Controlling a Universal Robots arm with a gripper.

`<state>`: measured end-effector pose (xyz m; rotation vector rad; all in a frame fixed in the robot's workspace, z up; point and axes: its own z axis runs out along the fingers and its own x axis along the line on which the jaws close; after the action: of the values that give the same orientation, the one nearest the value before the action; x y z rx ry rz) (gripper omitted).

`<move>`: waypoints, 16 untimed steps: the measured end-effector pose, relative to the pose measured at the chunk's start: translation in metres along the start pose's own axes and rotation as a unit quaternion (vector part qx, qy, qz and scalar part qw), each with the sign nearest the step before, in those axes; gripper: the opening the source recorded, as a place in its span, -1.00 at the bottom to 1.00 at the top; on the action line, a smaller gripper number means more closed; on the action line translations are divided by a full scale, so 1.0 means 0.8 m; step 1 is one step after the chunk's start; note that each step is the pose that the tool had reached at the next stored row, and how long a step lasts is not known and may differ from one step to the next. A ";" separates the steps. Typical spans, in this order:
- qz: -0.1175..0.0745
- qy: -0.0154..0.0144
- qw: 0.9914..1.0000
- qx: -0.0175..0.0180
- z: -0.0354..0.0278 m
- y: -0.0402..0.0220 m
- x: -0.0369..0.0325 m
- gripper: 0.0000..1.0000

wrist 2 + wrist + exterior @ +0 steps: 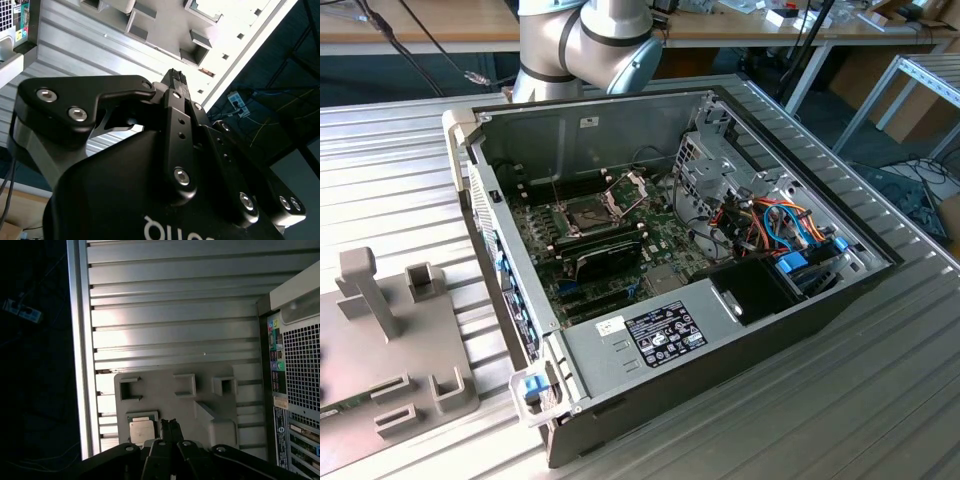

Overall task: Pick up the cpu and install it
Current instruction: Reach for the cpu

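The cpu (141,430) is a small square chip with a dull silver top. It lies flat in a recess of a grey holder block (165,400) on the ribbed metal table. My gripper (170,426) hovers well above the block, its tips seen just beside the cpu and not touching it. Its black fingers (175,82) are pressed together, shut on nothing. In the exterior view, the open computer case (620,335) shows the motherboard's cpu socket (588,212) uncovered, with its hinged metal frame (630,188) flipped up.
The grey holder block (390,350) sits at the exterior view's left of the case on the ribbed table (390,180). A black expansion card (605,258), a power supply (650,330) and bundled cables (775,230) fill the case. The arm's base (585,45) stands behind the case.
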<state>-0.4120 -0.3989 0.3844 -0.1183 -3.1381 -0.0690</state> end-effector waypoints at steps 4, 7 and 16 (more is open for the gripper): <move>0.000 0.000 1.000 0.000 0.0002 0.0000 0.0000 -0.79; 0.000 0.000 1.000 0.000 0.0043 -0.0002 0.0000 -0.79; 0.000 0.000 1.000 0.000 0.0277 -0.0012 -0.0001 -0.79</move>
<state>-0.4120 -0.3988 0.3622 -0.1184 -3.1381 -0.0695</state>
